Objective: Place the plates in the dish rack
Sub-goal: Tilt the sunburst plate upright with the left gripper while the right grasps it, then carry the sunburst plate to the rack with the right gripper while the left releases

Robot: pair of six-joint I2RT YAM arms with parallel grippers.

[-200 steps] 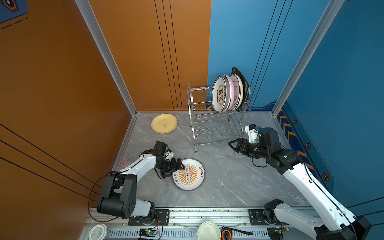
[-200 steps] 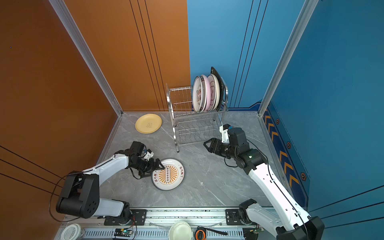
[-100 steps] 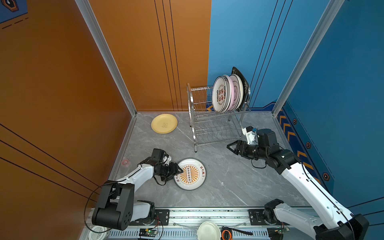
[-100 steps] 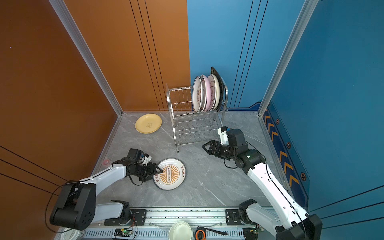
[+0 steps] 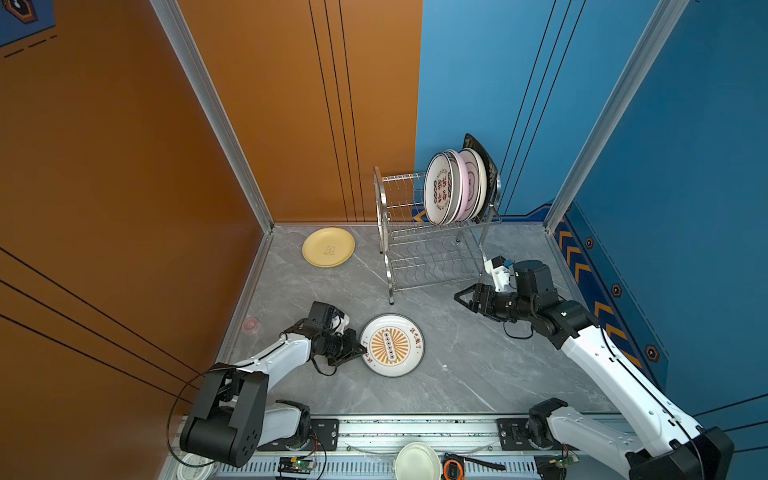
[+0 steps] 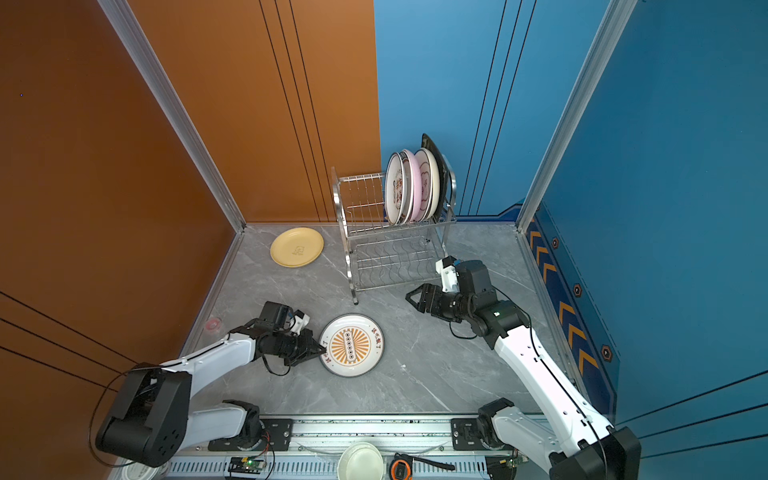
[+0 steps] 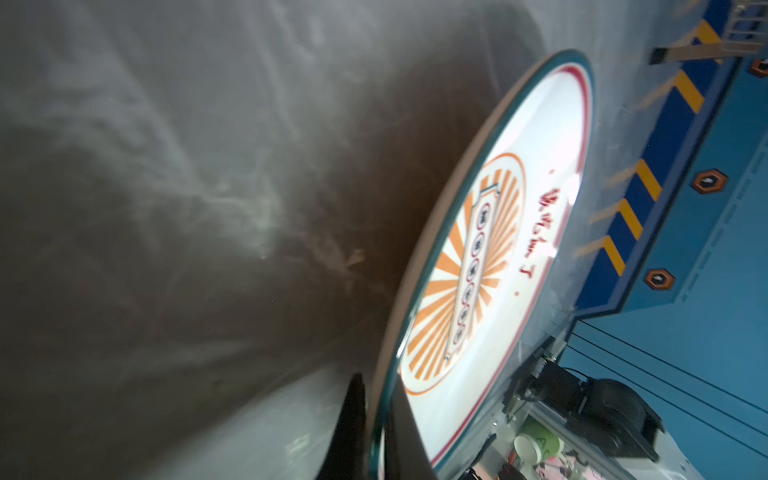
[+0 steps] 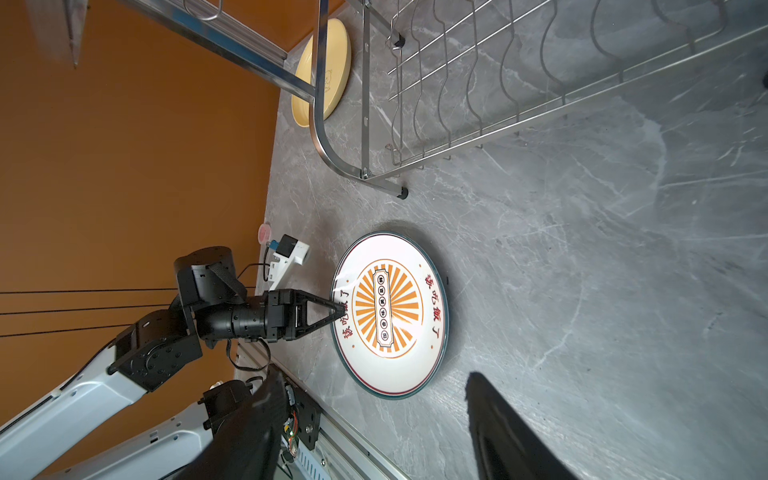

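A white plate with an orange sunburst [image 5: 392, 345] [image 6: 352, 345] lies flat on the grey table, near the front. My left gripper [image 5: 362, 348] [image 6: 323, 351] [image 7: 374, 415] is shut on its left rim, one finger above and one below; the plate [image 7: 498, 249] slants across the right half of the left wrist view. My right gripper [image 5: 457, 296] [image 6: 409, 297] [image 8: 370, 386] hangs open and empty, right of the plate [image 8: 390, 311] and in front of the dish rack [image 5: 432, 253] [image 6: 395, 257]. Several plates [image 5: 440, 189] stand in the rack's upper tier. A yellow plate [image 5: 328, 247] [image 6: 296, 247] lies at the back left.
A small red ring [image 5: 250, 324] lies by the orange wall at the table's left edge. Below the front rail are a white bowl [image 5: 417, 459], an orange tape measure [image 5: 452, 469] and a white tub [image 5: 193, 467]. Walls close in the left, back and right.
My left gripper has dropped to the table and shut on the sunburst plate's rim, nudging the plate slightly right. The right gripper has drifted a little toward the front left, still open.
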